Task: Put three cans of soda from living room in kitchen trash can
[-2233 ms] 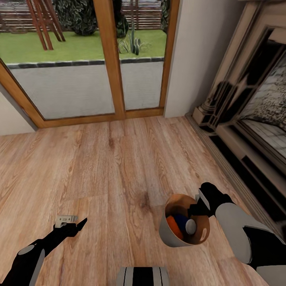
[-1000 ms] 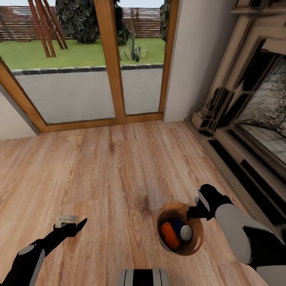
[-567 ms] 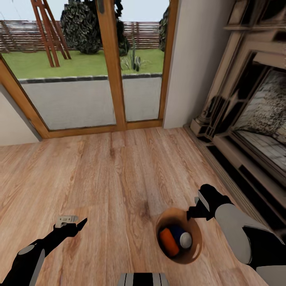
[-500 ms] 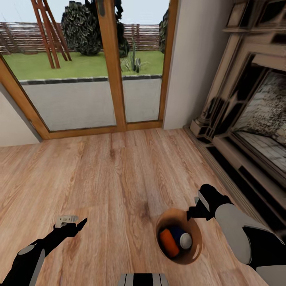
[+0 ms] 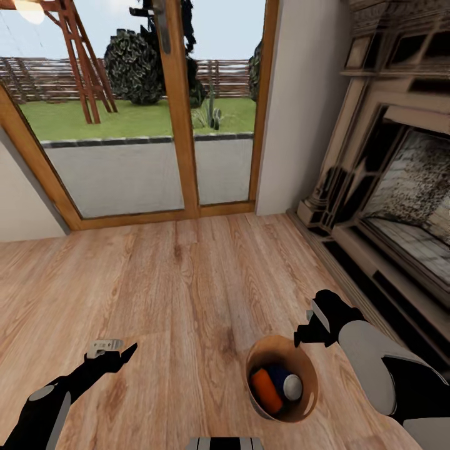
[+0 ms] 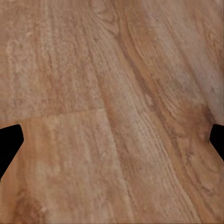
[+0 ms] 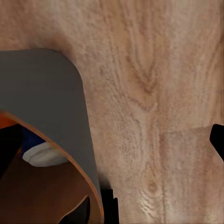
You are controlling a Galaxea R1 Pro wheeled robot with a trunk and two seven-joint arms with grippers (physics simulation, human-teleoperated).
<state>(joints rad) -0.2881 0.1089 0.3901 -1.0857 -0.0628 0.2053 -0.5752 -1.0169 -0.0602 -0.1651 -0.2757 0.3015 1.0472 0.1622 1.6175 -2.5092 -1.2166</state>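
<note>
Since two seconds ago the head camera has tilted up, showing more sky through the wood-framed glass doors (image 5: 156, 112), and the round grey bin with a brown inner wall (image 5: 306, 381) has swung from tilted to nearly upright.

At 8 o'clock in the head view, the black left gripper (image 5: 112, 355) hovers over the light wood-plank floor (image 5: 187, 281) with its fingers spread wide and nothing between them, probably kept free while the robot travels.

At 5 o'clock stands the bin, with one bright orange can (image 5: 267, 390) and the dark blue silver-topped can (image 5: 287, 384) lying inside; a third can cannot be made out.

The black right gripper (image 5: 304, 332) is open beside the bin's rim at its 1 o'clock, apparently to carry all the cans to the kitchen in one trip.

At 3 o'clock stands the ornate fireplace (image 5: 400, 187).
</note>
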